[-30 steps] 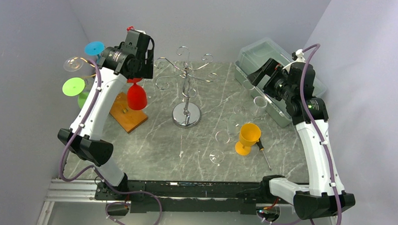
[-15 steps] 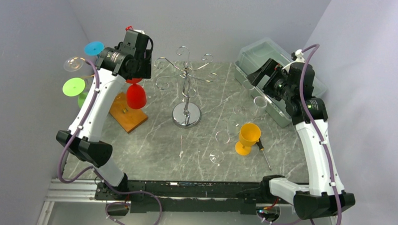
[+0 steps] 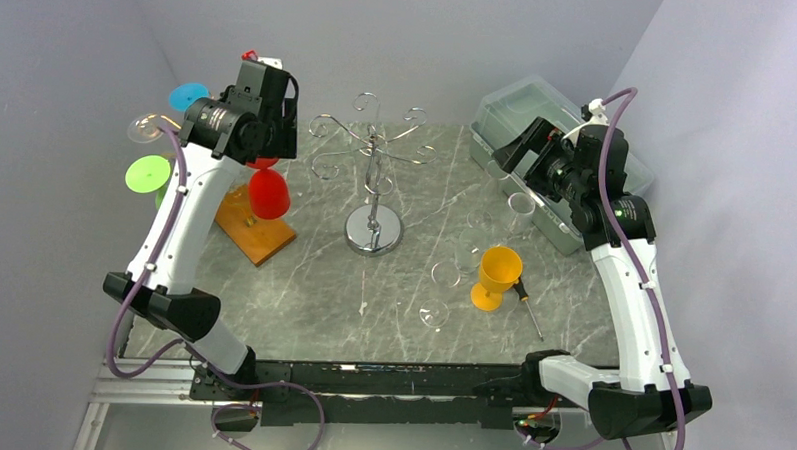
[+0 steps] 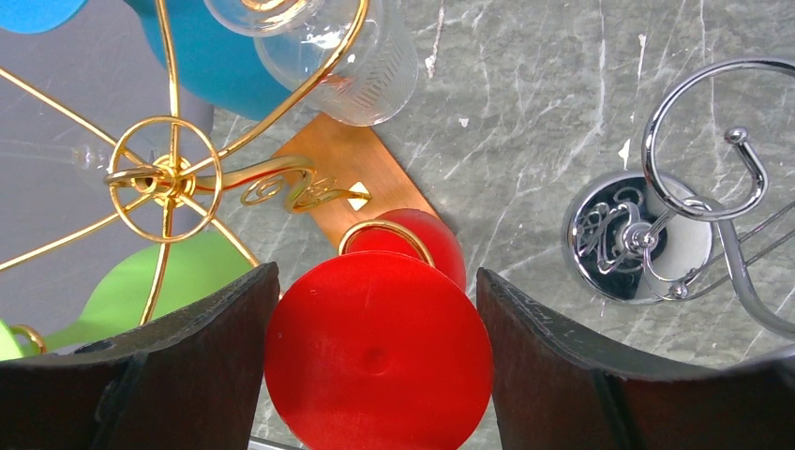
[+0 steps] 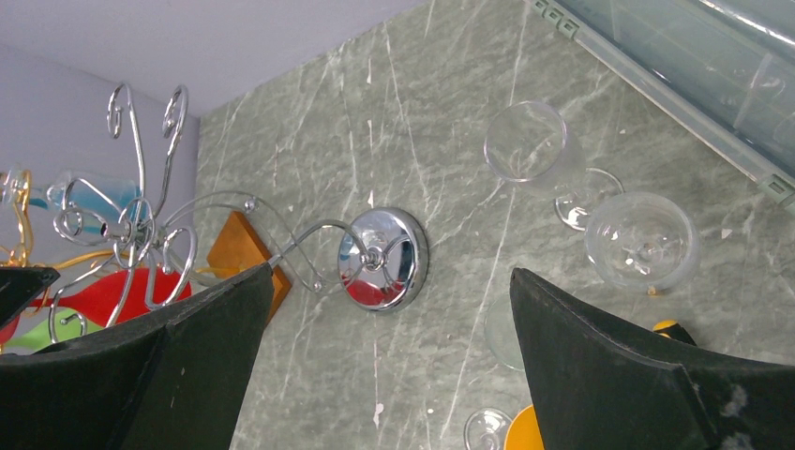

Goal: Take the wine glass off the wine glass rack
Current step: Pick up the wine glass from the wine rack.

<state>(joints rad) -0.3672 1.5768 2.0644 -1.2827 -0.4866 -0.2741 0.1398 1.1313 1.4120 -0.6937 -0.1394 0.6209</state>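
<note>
A red wine glass (image 3: 269, 193) hangs bowl-down from the gold wire rack (image 4: 164, 176), which stands on a wooden base (image 3: 254, 230) at the table's left. A gold hook loops round its stem. My left gripper (image 3: 263, 150) is up at the rack. In the left wrist view its dark fingers (image 4: 216, 356) sit against both sides of the glass's round red foot (image 4: 378, 352), shut on it. The same rack carries blue (image 3: 189, 96), green (image 3: 147, 172) and clear glasses. My right gripper (image 3: 522, 144) hovers wide open and empty at the back right.
A chrome wire rack (image 3: 372, 229) stands mid-table with bare hooks. Right of it are an orange goblet (image 3: 497, 275), clear glasses (image 3: 520, 204) standing and lying, and a screwdriver (image 3: 528, 305). A clear plastic bin (image 3: 539, 110) sits at the back right corner.
My left gripper's fingers have drawn in onto the red foot. The left arm has shifted a little left and up, and the red glass has moved slightly left with it. The right arm is still.
</note>
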